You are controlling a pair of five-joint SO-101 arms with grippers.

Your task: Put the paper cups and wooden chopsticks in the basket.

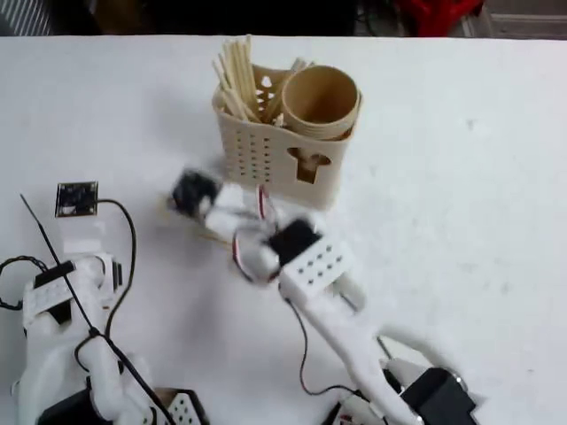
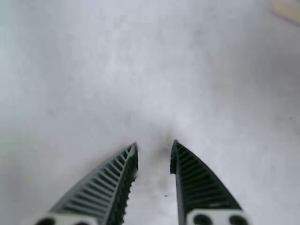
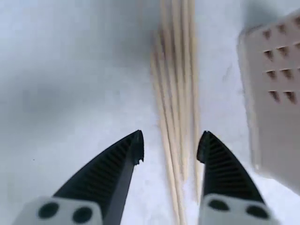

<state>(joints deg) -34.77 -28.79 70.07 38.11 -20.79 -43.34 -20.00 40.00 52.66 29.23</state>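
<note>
Right wrist view: right pincer (image 3: pixel 171 140) stands wide open over loose chopsticks (image 3: pixel 177 79) lying flat on the table (image 3: pixel 70 65), just beside the basket (image 3: pixel 276 93). Their long axis runs straight ahead between the jaws. Left pincer (image 2: pixel 153 147), narrowly open, is well apart.

1. A robotics lab bench is suggested by a plain white table (image 1: pixel 478 159) seen from above.
2. One white robot arm (image 1: pixel 62 345) is mounted at the lower left, and a second arm (image 1: pixel 341 332) at the lower centre.
3. Black cables (image 1: pixel 133 248) and a small bare camera board (image 1: pixel 76 199) are mounted on the arm at the left of the frame.
</note>
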